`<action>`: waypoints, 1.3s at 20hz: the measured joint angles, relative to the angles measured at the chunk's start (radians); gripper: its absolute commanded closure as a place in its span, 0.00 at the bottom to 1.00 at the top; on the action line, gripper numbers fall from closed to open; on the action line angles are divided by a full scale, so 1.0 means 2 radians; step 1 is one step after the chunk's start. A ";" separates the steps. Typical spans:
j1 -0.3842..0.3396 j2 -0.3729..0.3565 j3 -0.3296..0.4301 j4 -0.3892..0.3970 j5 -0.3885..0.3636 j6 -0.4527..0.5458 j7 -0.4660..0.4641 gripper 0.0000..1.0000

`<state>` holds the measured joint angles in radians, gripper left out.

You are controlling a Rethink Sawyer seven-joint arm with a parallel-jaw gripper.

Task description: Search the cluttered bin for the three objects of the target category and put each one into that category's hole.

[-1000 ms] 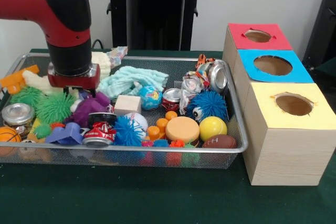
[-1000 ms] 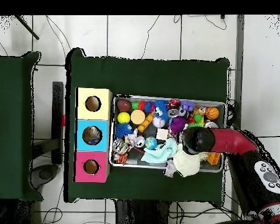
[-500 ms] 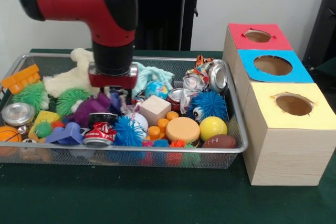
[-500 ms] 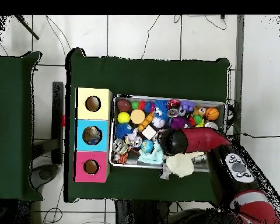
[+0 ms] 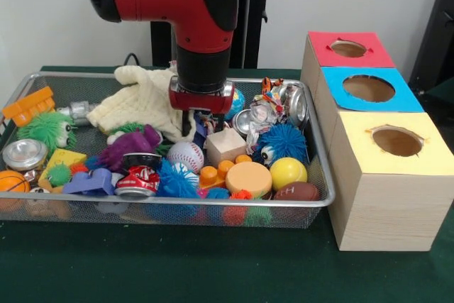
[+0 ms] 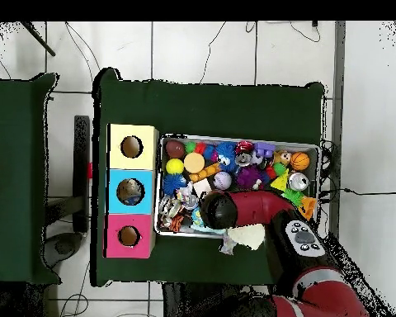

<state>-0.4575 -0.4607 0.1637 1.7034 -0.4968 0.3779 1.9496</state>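
Tool [image 5: 202, 120] shifted toward boxes, down in bin just behind wooden block [image 5: 225, 145] — grip state unclear

A desk [image 5: 177, 267] covered in dark green cloth carries two things directly. A wire mesh bin [image 5: 291, 214] full of toys and cans sits on it. Just beside the bin's end stands a row of three wooden boxes, each with a round hole on top: red [image 5: 349, 49], blue [image 5: 369, 89] and yellow [image 5: 394, 143].
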 measured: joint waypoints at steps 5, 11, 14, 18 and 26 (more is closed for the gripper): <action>0.002 -0.001 -0.009 0.009 0.018 -0.018 0.001 0.00; 0.002 -0.004 -0.017 0.026 0.051 -0.037 0.001 0.00; 0.003 -0.006 -0.018 0.034 0.066 -0.041 0.001 0.00; 0.007 -0.009 -0.021 0.040 0.080 -0.042 0.001 0.00; 0.037 -0.053 -0.032 0.069 0.107 -0.038 0.001 0.00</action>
<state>-0.3840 -0.5675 0.0998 1.8411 -0.2822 0.3014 1.9518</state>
